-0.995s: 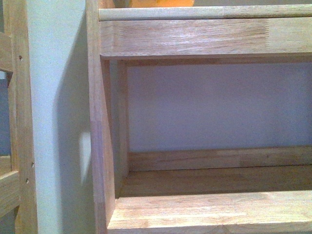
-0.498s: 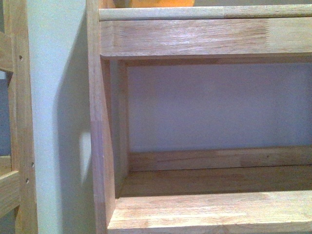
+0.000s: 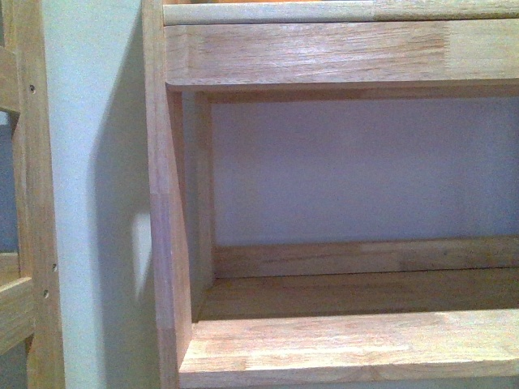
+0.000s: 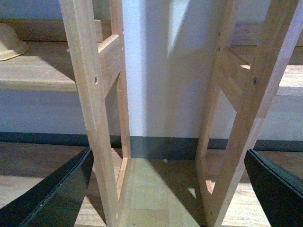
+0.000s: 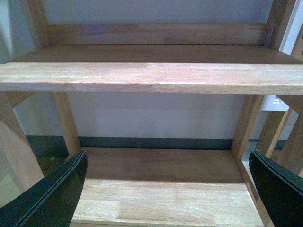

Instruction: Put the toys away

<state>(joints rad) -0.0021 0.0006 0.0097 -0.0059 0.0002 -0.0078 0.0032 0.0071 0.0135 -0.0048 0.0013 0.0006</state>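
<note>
No toys show plainly in any view. In the left wrist view a rounded cream-yellow thing [image 4: 9, 40] lies on a wooden shelf [image 4: 38, 71] at the picture's edge; I cannot tell what it is. My left gripper [image 4: 167, 152] is open, and only the floor and two wooden rack legs show between its dark fingers [image 4: 66, 189]. My right gripper [image 5: 168, 153] is open too, facing a bare lower shelf board [image 5: 161, 194], with nothing between its fingers [image 5: 279, 189]. Neither arm shows in the front view.
The front view is filled by a wooden rack: an upright post [image 3: 166, 243], an upper rail [image 3: 324, 53] and a lower shelf [image 3: 349, 348] against a pale wall. A second rack's frame [image 3: 32, 243] stands at the left. A dark skirting [image 4: 156, 146] runs along the floor.
The rack has slid upward in the front view. The orange strip seen earlier at the top edge is almost out of the picture now.
</note>
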